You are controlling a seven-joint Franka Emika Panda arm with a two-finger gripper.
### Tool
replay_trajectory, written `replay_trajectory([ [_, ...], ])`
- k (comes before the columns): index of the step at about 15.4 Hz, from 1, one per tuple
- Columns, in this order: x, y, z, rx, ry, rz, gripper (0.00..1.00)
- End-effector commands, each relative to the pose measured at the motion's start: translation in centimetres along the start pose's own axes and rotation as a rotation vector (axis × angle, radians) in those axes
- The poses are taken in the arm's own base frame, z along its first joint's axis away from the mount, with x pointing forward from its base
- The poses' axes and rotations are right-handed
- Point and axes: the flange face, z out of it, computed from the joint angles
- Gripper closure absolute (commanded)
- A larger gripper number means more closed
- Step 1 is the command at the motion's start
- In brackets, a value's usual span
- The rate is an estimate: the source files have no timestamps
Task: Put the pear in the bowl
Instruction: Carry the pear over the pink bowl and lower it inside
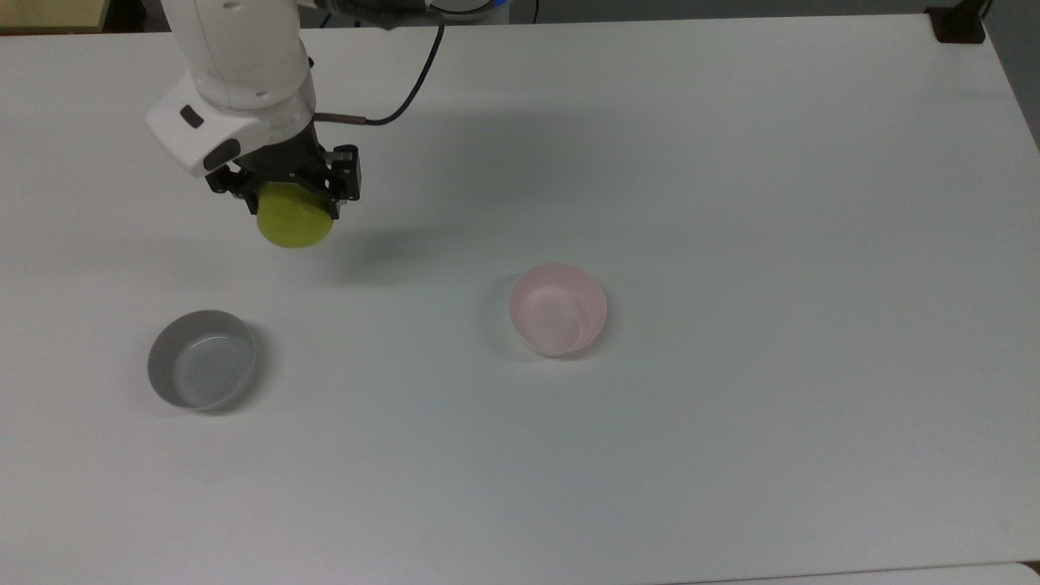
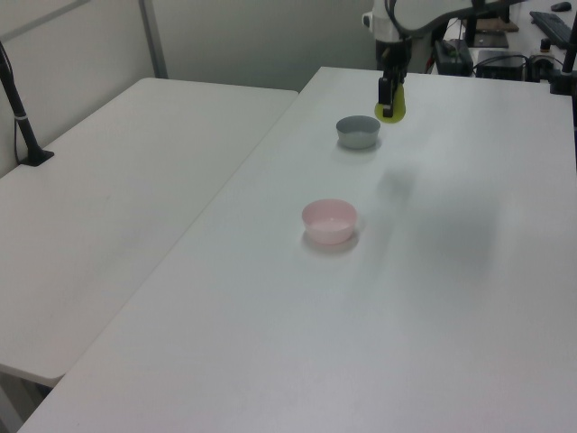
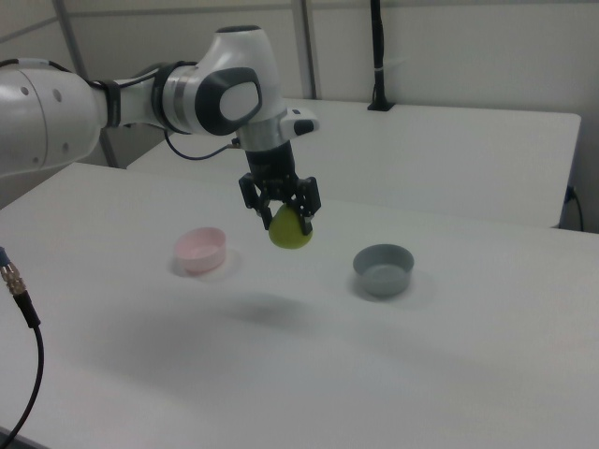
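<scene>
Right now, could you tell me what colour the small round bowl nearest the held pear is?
Grey, clearest in the top view.

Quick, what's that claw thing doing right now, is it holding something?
Gripper: closed on the pear, held up in the air above the table, not yet over the pink bowl.

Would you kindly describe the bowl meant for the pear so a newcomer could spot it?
On the white table stand two small round bowls. The target bowl sits empty near the middle, to the top view's right of the grey bowl. It alone is pale pink.
</scene>
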Motion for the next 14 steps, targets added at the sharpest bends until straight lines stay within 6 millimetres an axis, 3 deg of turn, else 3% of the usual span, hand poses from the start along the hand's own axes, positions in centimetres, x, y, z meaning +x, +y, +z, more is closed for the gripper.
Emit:
replay_trajectory([
  [1, 0.2, -4.5, -0.1, 0.009, -0.01, -0.069, 0.57],
  [3, 0.9, -8.0, 0.7, 0.025, -0.012, -0.051, 0.57],
  [4, 1.5, -10.4, 0.0, 0.035, 0.006, -0.05, 0.57],
  [7, 2.2, -16.9, 1.0, 0.061, 0.008, -0.054, 0.57],
  [8, 2.8, -20.4, 1.4, 0.065, 0.059, -0.039, 0.57],
  [11, 3.8, -24.0, 2.6, 0.07, 0.135, 0.008, 0.56],
  [14, 3.9, -26.4, 5.0, 0.061, 0.117, -0.02, 0.49],
])
